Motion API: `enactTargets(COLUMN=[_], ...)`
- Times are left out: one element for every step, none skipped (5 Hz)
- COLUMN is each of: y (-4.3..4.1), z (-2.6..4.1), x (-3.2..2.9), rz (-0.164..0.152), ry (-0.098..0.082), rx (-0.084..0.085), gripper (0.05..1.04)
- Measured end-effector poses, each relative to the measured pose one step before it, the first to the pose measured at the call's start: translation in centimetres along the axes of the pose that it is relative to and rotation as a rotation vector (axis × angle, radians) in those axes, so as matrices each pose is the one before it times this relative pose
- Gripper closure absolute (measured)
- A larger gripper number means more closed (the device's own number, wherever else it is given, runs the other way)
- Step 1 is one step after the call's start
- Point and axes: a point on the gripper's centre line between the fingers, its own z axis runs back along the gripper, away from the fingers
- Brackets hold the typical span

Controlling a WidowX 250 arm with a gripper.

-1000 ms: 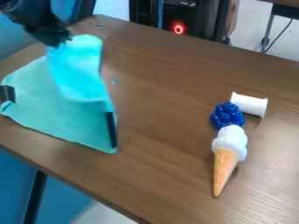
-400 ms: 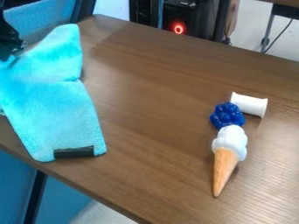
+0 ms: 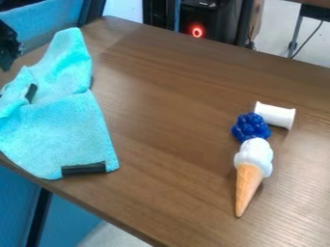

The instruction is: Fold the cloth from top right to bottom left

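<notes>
Cloth [image 3: 67,130] of rumpled turquoise terry

The one camera looks from above the near side of the table [image 3: 168,111], down at a slant and across it towards the far side. It stands close enough that the tabletop takes up most of the view, its right part running out of frame. The table lies askew to the camera: its far left corner shows, both long edges slope down to the right, and floor [image 3: 274,29] comes in beyond the far edge.
</notes>
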Motion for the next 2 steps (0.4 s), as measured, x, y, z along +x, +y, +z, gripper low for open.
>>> enactTargets(y=[-0.837,-2.683], z=[1.699,2.868], x=[2.100,4.442], rz=[-0.0303,-0.0784], ry=[-0.0213,-0.0115], rx=[-0.0635,-0.1394], gripper=[0.093,0.083])
